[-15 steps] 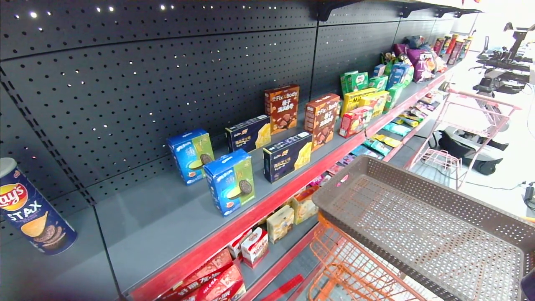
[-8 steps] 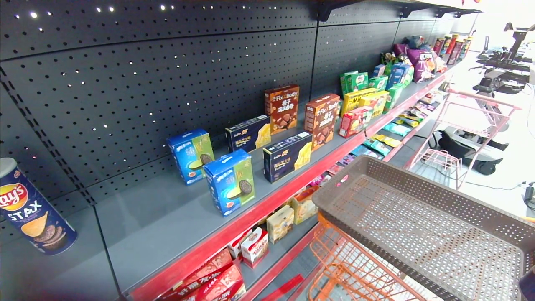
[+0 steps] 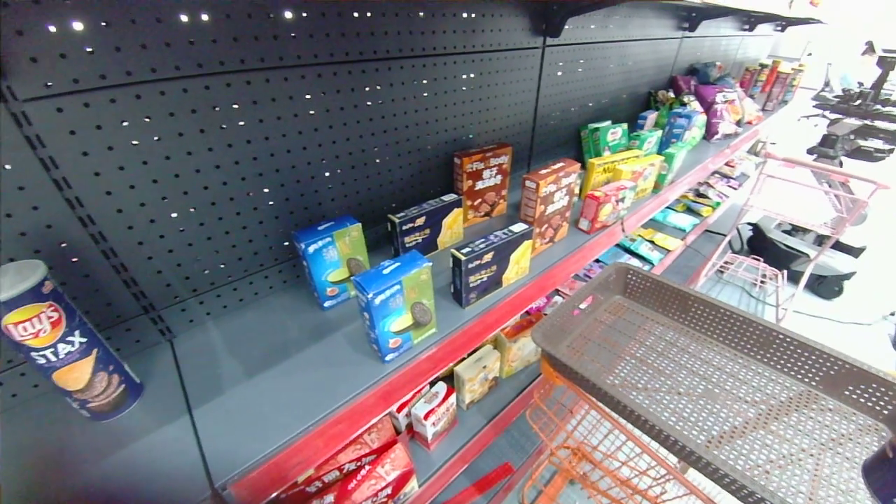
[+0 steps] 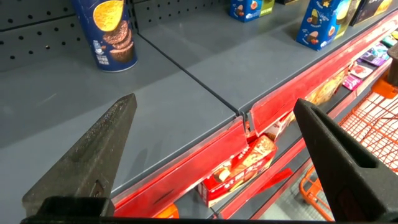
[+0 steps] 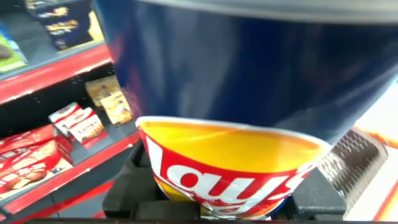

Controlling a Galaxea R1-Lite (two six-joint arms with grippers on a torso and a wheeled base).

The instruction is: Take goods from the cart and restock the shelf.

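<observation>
A blue chips can (image 5: 236, 74) with a yellow and red label sits very close in the right wrist view, and my right gripper (image 5: 217, 208) is shut on it. A dark edge of that can (image 3: 880, 470) shows at the head view's lower right corner, beside the brown basket (image 3: 581, 280) on the orange cart (image 3: 581, 448). A second, matching chips can (image 3: 66, 343) (image 4: 106, 31) stands upright at the left end of the grey shelf (image 3: 280, 364). My left gripper (image 4: 214, 106) hangs open over the shelf's red front edge (image 4: 205, 149), holding nothing.
Blue cookie boxes (image 3: 395, 304), dark boxes (image 3: 490, 262) and brown boxes (image 3: 549, 199) stand further right along the shelf. Between the standing can and the blue boxes the shelf is bare. A lower shelf holds small boxes (image 3: 434, 413). A pink cart (image 3: 805, 210) stands at the far right.
The whole head picture has shifted slightly right and down, so the camera moved. Nothing on the shelf has changed place.
</observation>
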